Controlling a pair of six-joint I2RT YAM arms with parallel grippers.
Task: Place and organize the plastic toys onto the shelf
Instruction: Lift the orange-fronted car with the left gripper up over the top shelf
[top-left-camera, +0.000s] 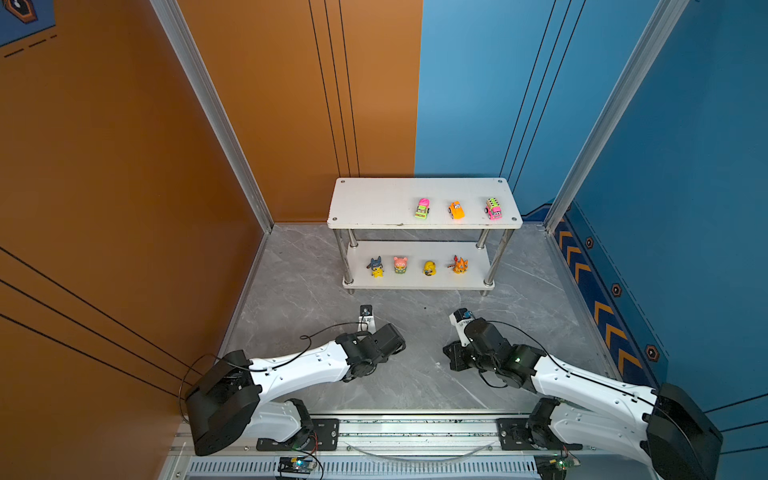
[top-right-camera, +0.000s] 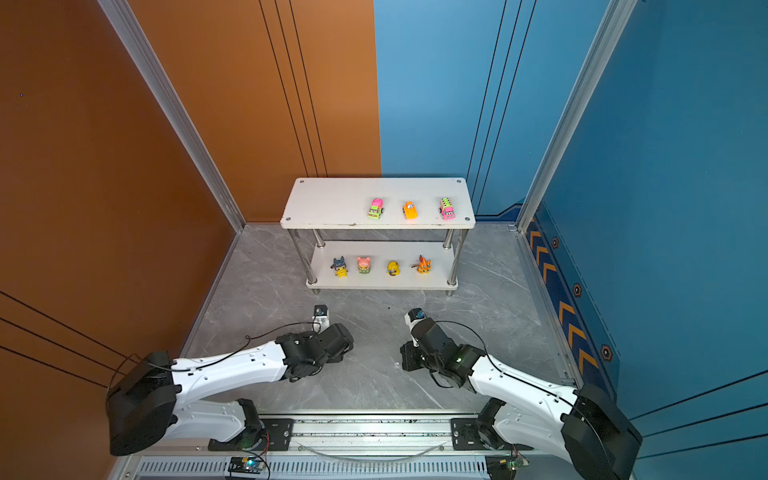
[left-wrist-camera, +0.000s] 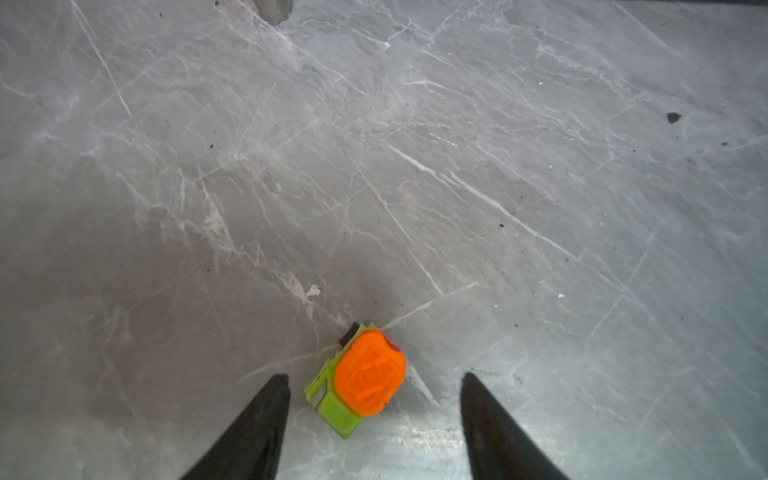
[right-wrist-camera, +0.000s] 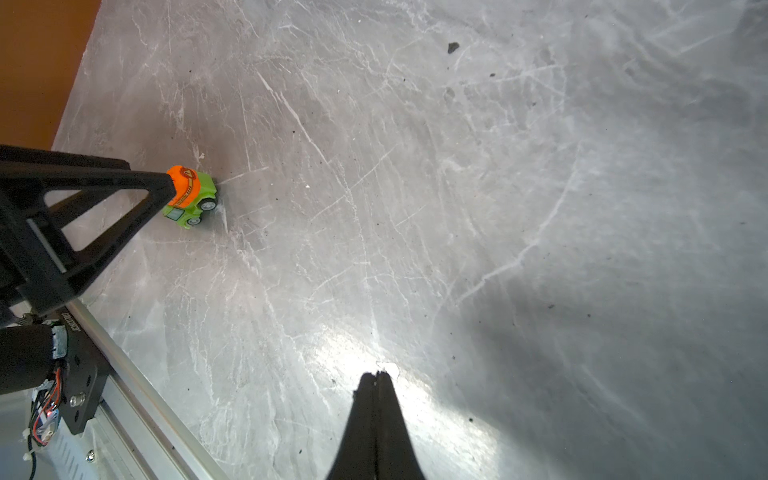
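Toward the front edge of the tabletop (top-left-camera: 291, 299), the left gripper (left-wrist-camera: 375, 375) has jaws spread around the green-and-orange car (right-wrist-camera: 191, 197), and the right gripper (right-wrist-camera: 376, 374) has jaws pressed together, empty

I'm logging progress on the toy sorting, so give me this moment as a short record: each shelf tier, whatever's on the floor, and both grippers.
shelf top tier: three cars
lower tier: four animal figurines
floor: green car with orange roof, on its wheels
left gripper: open, fingers either side of that car
right gripper: shut, empty
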